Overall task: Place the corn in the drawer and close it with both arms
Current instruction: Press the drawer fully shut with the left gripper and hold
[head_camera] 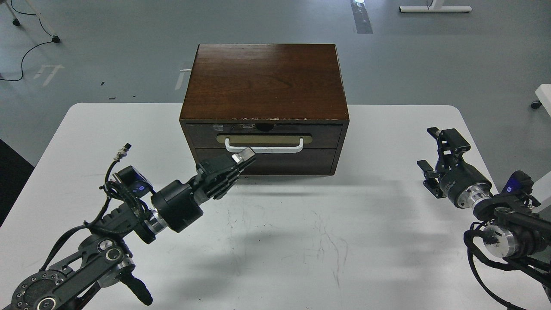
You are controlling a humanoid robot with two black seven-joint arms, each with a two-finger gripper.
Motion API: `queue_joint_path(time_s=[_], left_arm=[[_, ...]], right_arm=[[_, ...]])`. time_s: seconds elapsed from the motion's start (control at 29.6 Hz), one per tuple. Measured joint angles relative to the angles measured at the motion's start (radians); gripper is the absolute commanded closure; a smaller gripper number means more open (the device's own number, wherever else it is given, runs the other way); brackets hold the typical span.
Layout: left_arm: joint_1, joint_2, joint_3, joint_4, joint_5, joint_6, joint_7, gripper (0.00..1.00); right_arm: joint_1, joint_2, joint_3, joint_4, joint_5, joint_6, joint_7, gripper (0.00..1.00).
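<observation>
The dark brown drawer [327, 135] is pushed in flush in its wooden cabinet [264, 82], and its white bar handle [275, 149] lies on a beige plate. The corn is not in view. My left gripper [243, 156] is shut and holds nothing I can see. It hovers just in front of the left end of the handle, at the seam above the plain lower panel [292, 161]. My right gripper [434, 151] is open and empty above the table's right side, well apart from the cabinet.
The white table [301, 241] carries the cabinet at its far middle. Grey floor lies beyond, with a black cable [26, 51] at the far left and a white stand base [434, 7] at the far right.
</observation>
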Motion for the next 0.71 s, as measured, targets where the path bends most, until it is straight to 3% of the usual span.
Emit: queue_joint_path(time_s=[0.34, 0.71], left_arm=[[0.175, -0.004, -0.203, 0.027, -0.143, 0.019, 0.000, 0.02], [0.254, -0.047, -0.256, 0.100, -0.170, 0.019, 0.015, 0.02]], right_arm=[[0.001, 0.056, 0.028, -0.003, -0.002, 0.000, 0.000, 0.00], [0.001, 0.088, 0.085, 0.002, 0.000, 0.001, 0.000, 0.00]])
